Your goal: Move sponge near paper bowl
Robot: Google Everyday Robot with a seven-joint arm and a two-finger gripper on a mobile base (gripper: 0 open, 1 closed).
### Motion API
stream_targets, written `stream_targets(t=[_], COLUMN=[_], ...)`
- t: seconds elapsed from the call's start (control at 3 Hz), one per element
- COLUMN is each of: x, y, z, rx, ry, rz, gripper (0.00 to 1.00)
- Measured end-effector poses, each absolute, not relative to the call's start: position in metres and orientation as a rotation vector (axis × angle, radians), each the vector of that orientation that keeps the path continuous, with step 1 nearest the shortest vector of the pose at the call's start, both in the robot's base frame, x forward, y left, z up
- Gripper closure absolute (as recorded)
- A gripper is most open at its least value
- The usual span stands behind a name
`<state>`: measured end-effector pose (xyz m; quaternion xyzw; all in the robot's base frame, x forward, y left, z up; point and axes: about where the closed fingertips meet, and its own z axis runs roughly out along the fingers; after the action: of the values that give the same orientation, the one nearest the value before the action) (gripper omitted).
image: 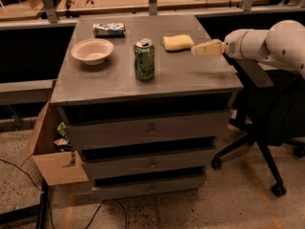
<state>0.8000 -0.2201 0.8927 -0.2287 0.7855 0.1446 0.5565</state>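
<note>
The pale yellow sponge (178,42) lies flat on the grey cabinet top (190,75), right of centre toward the back. The off-white paper bowl (92,51) sits at the left of the top, upright. My gripper (196,50) reaches in from the right on a white arm; its pale yellow wedge tips hover just right of the sponge, close to its right end, holding nothing.
A green can (144,59) stands between bowl and sponge. A blue-white snack packet (108,29) lies at the back left. A black office chair (276,123) stands right of the cabinet, an open cardboard box (52,151) left of it on the floor.
</note>
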Motion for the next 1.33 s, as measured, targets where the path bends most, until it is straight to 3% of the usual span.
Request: stream_targets(t=[0.33,1.0,1.33], x=[0.826,0.865,0.877], y=[-0.208,-0.176,-0.163], z=[0.877,0.863,0.846], rx=[-0.577,-0.658,-0.687], ry=[1.863,1.838,1.858], rz=[0.323,0.317,0.326], gripper=[0.00,0.42,0.43])
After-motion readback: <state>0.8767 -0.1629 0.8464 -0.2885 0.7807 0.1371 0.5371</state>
